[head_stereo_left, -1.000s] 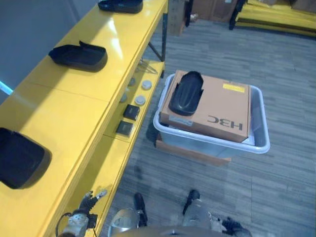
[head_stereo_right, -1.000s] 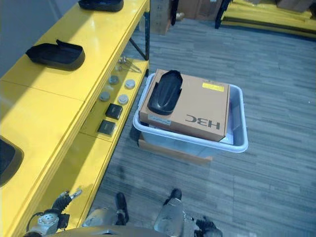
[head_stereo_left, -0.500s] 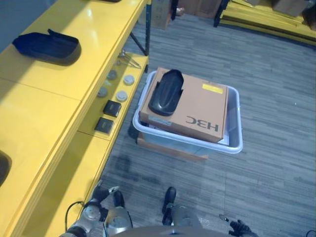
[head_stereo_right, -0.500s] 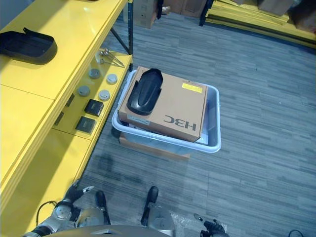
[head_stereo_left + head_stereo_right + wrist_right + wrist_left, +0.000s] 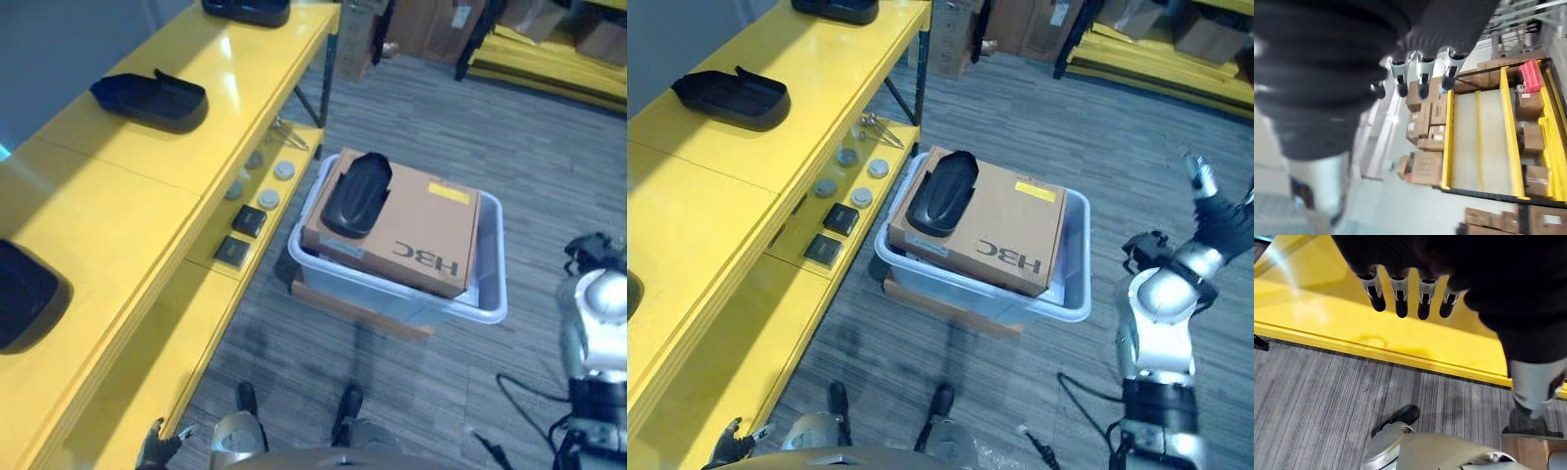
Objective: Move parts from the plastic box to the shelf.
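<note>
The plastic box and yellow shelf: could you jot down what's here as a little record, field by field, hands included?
plastic box: on the floor beside the shelf, holding a cardboard carton
black part: lying on top of the carton
shelf: yellow; other black parts on its top level
lower shelf level: small round and square pieces
left hand: low beside the shelf, fingers straight, empty
right hand: raised, right of the box, holding nothing

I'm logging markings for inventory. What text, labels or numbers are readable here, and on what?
Cardboard box top: large dark brand lettering, upside down from the head camera.
Yellow label on that box: too small to read.
</note>
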Motion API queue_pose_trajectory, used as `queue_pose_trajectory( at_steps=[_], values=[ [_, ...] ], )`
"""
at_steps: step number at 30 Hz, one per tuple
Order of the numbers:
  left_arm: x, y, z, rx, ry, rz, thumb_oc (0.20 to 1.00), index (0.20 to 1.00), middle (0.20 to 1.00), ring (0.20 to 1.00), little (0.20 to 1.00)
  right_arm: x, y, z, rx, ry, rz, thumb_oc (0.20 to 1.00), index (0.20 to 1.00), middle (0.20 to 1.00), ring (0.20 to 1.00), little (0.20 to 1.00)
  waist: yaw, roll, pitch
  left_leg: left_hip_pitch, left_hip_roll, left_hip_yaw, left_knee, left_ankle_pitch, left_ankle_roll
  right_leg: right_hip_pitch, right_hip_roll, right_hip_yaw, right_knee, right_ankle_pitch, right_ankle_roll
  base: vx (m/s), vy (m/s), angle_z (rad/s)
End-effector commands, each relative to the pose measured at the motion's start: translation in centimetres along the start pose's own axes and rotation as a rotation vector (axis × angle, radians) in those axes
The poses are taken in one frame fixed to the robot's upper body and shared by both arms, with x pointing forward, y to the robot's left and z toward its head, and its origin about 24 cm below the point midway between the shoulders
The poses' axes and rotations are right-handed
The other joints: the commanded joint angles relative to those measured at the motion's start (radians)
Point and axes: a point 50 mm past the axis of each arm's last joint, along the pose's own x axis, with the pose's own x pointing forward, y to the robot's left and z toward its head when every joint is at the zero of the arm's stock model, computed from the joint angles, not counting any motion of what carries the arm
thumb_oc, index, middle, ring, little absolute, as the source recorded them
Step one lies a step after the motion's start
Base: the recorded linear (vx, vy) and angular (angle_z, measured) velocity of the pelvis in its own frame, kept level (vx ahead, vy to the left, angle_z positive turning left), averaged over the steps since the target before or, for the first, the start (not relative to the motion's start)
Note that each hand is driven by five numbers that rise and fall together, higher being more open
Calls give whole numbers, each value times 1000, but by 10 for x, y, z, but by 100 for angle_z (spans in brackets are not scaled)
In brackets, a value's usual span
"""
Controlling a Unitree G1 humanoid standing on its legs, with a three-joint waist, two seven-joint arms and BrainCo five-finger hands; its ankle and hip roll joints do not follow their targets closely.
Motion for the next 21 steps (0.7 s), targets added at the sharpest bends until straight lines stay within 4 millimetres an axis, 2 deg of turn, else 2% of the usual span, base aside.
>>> queue_pose_trajectory(
  at_steps=[1, 6, 7, 9, 12, 13, 15, 21],
  values=[
    [3, -6, 14, 2, -63, -21, 1000, 1000, 1000, 1000, 1000, 9, 8, -14, -98, 84, 37, 1000, 1000, 1000, 1000, 1000, 47, 14, 31, -92, 48, -24, -36, 41, -20, 57, -68, -54, 50, -121, 85, 9, 106, 18],
    [1, -12, 13, 31, -77, -50, 1000, 1000, 1000, 1000, 1000, 18, 29, -34, -135, 214, 73, 1000, 1000, 1000, 1000, 1000, 106, 32, 49, -125, 29, -53, -43, 53, -13, 47, -87, -93, 67, -126, 78, -24, 93, 22],
    [2, -13, 14, 36, -83, -54, 1000, 1000, 1000, 1000, 1000, 19, 29, -38, -141, 223, 66, 1000, 1000, 1000, 1000, 1000, 111, 35, 52, -128, 27, -55, -43, 54, -12, 45, -90, -96, 70, -126, 78, -59, 89, 23],
    [3, -14, 19, 51, -104, -74, 1000, 1000, 1000, 1000, 1000, 24, 30, -57, -192, 272, 24, 1000, 1000, 1000, 1000, 1000, 144, 51, 70, -152, 15, -72, -39, 57, -7, 30, -106, -115, 87, -129, 76, -66, 109, 35],
    [5, -15, 24, 61, -119, -89, 1000, 1000, 1000, 1000, 1000, 30, 27, -69, -233, 289, -10, 1000, 1000, 1000, 1000, 1000, 169, 63, 83, -173, 3, -86, -37, 59, -5, 18, -117, -126, 96, -132, 75, -64, 86, 31],
    [6, -14, 29, 70, -139, -98, 1000, 1000, 1000, 1000, 1000, 39, 24, -72, -251, 285, -29, 1000, 1000, 1000, 1000, 1000, 187, 71, 94, -191, -5, -95, -37, 61, -2, 4, -126, -133, 104, -133, 75, -89, 89, 19],
    [8, -14, 36, 74, -163, -113, 1000, 1000, 1000, 1000, 1000, 51, 29, -70, -274, 275, -54, 1000, 1000, 1000, 1000, 1000, 209, 83, 113, -218, -18, -108, -34, 64, 2, -23, -139, -141, 123, -137, 75, -108, 94, 24],
    [9, -13, 42, 76, -189, -130, 1000, 1000, 1000, 1000, 1000, 64, 29, -66, -283, 278, -96, 1000, 1000, 1000, 1000, 1000, 230, 92, 138, -263, -33, -127, -20, 65, 8, -73, -152, -140, 155, -143, 75, -55, 40, 13]
  ],
)
